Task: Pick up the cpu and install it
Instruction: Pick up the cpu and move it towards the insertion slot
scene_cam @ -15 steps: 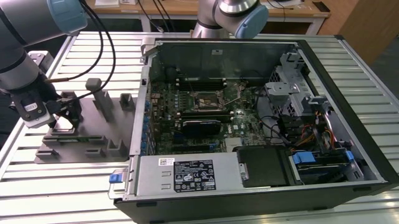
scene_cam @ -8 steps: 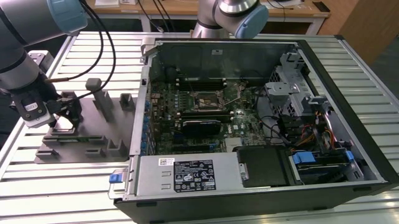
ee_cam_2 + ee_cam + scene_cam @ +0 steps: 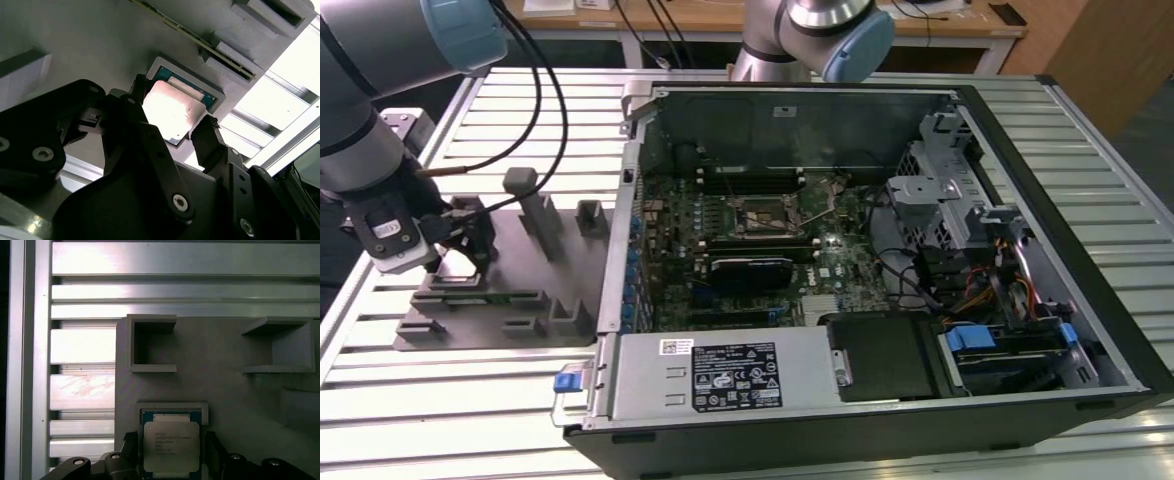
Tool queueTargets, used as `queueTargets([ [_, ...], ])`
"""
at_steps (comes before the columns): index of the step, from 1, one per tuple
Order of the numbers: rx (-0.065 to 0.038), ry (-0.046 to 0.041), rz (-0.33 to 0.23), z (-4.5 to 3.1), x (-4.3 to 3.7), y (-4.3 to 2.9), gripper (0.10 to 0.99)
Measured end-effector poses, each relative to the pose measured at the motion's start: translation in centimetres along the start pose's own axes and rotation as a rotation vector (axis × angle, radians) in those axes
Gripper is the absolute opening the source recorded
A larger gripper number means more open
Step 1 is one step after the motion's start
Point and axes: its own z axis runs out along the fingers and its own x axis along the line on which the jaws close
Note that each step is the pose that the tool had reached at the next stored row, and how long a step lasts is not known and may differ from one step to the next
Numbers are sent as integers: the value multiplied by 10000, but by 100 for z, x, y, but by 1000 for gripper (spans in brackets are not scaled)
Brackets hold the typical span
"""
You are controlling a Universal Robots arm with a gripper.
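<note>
Grey tray holds the cpu, seemingly untouched, between the parted gripper.

I counted one gripper with two fingers, one cpu between them, one grey holder beneath, two open pockets just beyond, and one computer case.

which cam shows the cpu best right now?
First wrist view: the cpu is face-on, top plate evenly lit. Second wrist view catches it obliquely, washed out by glare. Exterior view gives the gripper low over the grey fixture.
</note>
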Motion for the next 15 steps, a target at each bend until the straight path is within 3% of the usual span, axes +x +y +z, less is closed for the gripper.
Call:
queueTargets([
  [4,-2,0,0,0,0,0,631],
  [5,-2,1,0,0,0,0,569],
  [7,-3,1,0,-1,0,0,541],
  [12,-6,-1,0,-5,0,0,541],
  [15,-5,0,0,-50,-1,3,541],
])
